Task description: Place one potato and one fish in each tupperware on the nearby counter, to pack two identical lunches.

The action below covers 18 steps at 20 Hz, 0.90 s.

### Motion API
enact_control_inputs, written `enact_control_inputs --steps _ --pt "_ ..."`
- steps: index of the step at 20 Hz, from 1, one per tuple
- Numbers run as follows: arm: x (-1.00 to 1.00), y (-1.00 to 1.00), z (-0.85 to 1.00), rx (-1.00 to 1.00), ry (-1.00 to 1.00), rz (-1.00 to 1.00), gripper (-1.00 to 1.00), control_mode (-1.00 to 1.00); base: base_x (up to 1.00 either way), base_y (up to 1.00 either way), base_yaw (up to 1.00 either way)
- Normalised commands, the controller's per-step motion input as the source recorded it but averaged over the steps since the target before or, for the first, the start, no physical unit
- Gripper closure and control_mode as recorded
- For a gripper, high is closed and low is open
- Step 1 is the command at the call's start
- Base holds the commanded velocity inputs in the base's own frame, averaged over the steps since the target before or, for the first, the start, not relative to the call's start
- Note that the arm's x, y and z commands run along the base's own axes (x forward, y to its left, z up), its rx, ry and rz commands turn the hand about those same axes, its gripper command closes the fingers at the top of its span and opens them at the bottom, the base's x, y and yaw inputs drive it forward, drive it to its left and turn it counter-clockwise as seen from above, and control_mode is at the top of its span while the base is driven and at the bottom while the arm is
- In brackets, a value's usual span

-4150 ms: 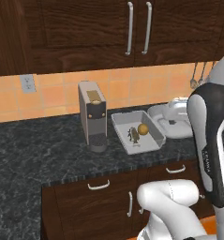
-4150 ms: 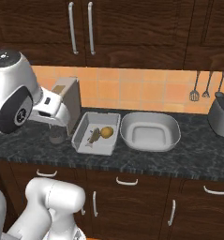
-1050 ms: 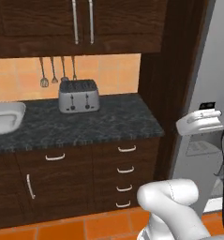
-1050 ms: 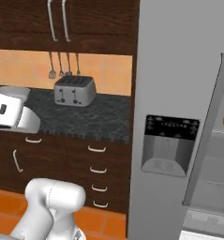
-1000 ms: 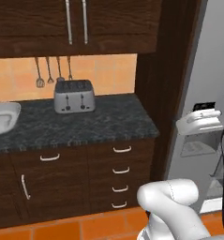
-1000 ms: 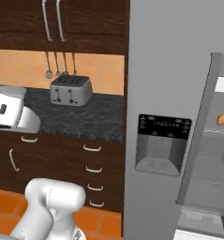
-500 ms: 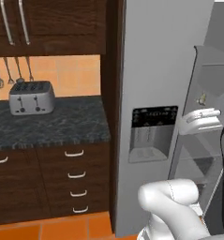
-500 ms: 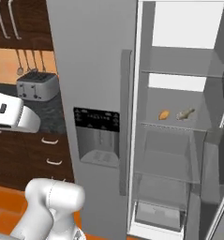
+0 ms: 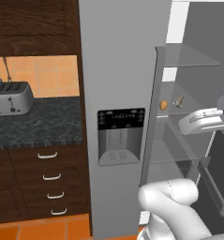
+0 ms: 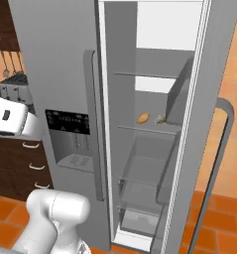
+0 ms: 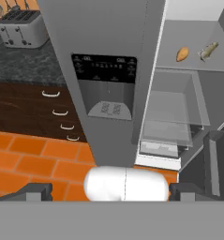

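Note:
A potato (image 9: 163,104) (image 10: 143,118) (image 11: 182,54), orange-brown, lies on a glass shelf inside the open fridge (image 10: 149,99). Just to its right on the same shelf lies a greyish fish (image 9: 179,100) (image 10: 160,119) (image 11: 208,50). My gripper (image 11: 112,191) is open, its two dark fingertips (image 11: 36,191) far apart with nothing between them. It is well back from the shelf and points down at the fridge front and floor. The white hand (image 9: 202,122) hangs in front of the open compartment. The counter (image 9: 33,126) (image 11: 19,65) runs off to the left. The tupperware is out of view.
A silver toaster (image 9: 10,98) (image 11: 22,28) stands on the counter at the left. The closed fridge door with its dispenser panel (image 9: 120,136) (image 10: 68,134) is between counter and open compartment. The open right door (image 10: 214,149) swings outward. Orange tiled floor (image 11: 33,159) lies below.
The whole picture has slid left as the base moved right along the counter: the toaster went to the left edge and the open fridge with potato and fish came into view. The gripper stays open.

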Motion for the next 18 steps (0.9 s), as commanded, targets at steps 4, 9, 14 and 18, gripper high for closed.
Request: enact_control_inputs --steps 4,9,14,18 --pt "0.0 0.0 0.0 0.0 0.0 0.0 -1.0 1.0 0.33 -0.33 0.0" --pt "0.0 0.0 0.0 0.0 0.0 0.0 -1.0 1.0 0.31 -0.41 0.0" --pt "0.0 0.0 0.0 0.0 0.0 0.0 -1.0 1.0 0.32 -0.36 0.0" --pt "0.0 0.0 0.0 0.0 0.0 0.0 -1.0 1.0 0.44 -0.33 -0.03"
